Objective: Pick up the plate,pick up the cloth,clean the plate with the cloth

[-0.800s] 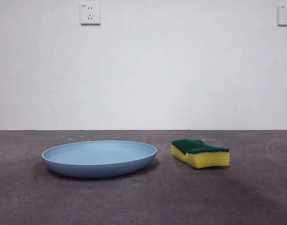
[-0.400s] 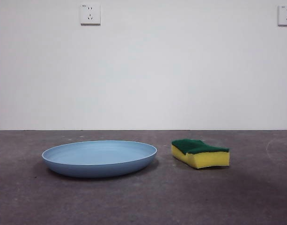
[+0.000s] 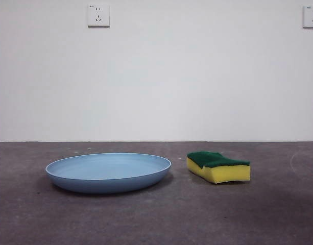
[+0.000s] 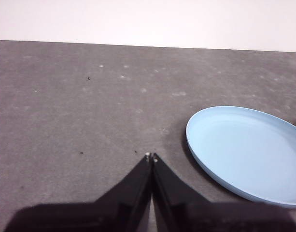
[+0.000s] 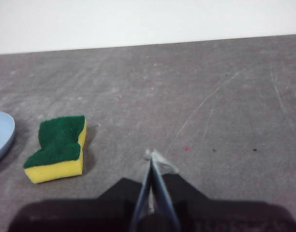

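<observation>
The light-blue plate (image 3: 109,171) lies flat on the grey table, left of centre in the front view. The yellow sponge with a dark green top (image 3: 218,166) lies just right of it, apart from it. No arm shows in the front view. In the left wrist view my left gripper (image 4: 150,156) is shut and empty above bare table, with the plate (image 4: 249,150) off to one side. In the right wrist view my right gripper (image 5: 151,155) is shut and empty above bare table, with the sponge (image 5: 58,146) off to one side and the plate's rim (image 5: 2,135) at the picture's edge.
A white wall stands behind the table, with two sockets (image 3: 98,15) high on it. The grey table top (image 3: 156,219) is scuffed and carries nothing else.
</observation>
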